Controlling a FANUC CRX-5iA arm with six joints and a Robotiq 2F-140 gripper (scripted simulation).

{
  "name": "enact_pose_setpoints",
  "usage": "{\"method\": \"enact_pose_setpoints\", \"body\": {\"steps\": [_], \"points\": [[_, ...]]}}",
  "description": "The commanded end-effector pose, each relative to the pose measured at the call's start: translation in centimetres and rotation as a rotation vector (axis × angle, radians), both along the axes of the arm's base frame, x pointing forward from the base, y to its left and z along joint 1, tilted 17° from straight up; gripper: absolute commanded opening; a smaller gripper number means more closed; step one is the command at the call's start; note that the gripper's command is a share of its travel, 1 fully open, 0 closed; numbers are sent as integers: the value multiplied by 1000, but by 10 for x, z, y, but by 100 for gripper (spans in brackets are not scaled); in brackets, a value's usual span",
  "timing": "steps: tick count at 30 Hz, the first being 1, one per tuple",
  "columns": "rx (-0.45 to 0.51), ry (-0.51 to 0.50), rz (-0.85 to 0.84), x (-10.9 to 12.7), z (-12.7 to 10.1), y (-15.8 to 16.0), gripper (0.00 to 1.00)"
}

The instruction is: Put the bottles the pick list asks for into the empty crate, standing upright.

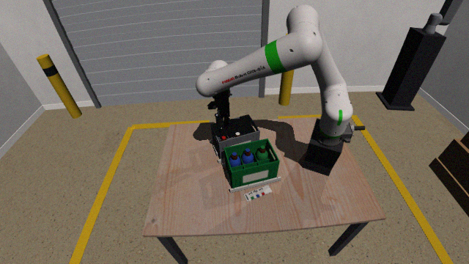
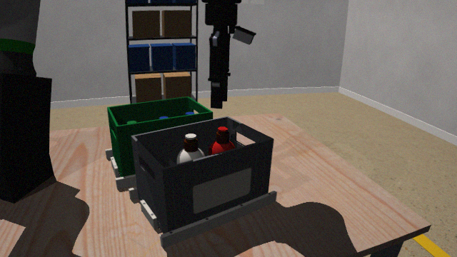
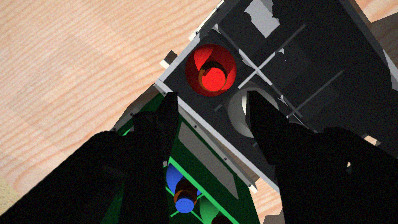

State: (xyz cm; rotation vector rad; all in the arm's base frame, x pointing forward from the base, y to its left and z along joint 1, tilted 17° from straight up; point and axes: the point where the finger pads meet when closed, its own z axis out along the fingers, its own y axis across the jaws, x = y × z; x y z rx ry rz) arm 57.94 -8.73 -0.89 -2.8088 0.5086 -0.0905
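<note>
1. Top view has the pick list (image 1: 258,193) beside the green crate (image 1: 236,180) (image 2: 123,150) (image 3: 200,188); I make out green, blue and red squares, but the counts are too small for me to trust.
2. That crate holds two blue bottles (image 1: 234,160) (image 2: 190,113) (image 3: 185,205) and a green bottle (image 1: 262,153) (image 2: 132,123), all upright. A red bottle (image 1: 223,138) (image 2: 222,144) (image 3: 212,77) and a white bottle (image 1: 237,134) (image 2: 191,155) (image 3: 239,120) stand in the dark crate (image 1: 220,146) (image 2: 178,200) (image 3: 200,119). I'd guess red is wanted next.
3. The claw (image 1: 222,126) (image 2: 216,107) (image 3: 212,106) is partly open, with nothing between its fingers, above the bottles.
4. What worries me is the lineup: from the wrist, one finger overlaps the white bottle and the other sits near the crate's rim. Coming straight down like that could knock the white one or catch the wall and tip the crate.
5. Misreading a count would send the wrong number of bottles across.
6. Red is tucked into a corner cell, so walls crowd it on two sides and the white neighbor on another; the fingers have little slack.
7. Overhead there's open air. The crates stand close together, so a carried bottle must clear both rims before crossing.
</note>
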Motion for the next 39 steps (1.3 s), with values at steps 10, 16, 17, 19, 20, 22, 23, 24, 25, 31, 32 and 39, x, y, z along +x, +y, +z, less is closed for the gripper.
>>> {"method": "enact_pose_setpoints", "body": {"steps": [10,16,17,19,20,22,23,24,25,31,32,39], "points": [[0,-1,1,9,-2,-14,44],[0,-1,0,9,-7,-12,44],[0,-1,0,9,-7,-12,44],[0,-1,0,10,-9,-12,44],[0,-1,0,10,-11,-11,44],[0,-1,1,10,-13,-10,44],[0,-1,1,10,-14,-10,44],[0,-1,1,10,-16,-10,44],[0,-1,1,11,-17,-9,44],[0,-1,1,12,-25,-7,44],[0,-1,1,12,-26,-7,44],[0,-1,1,12,-32,-5,44]]}}
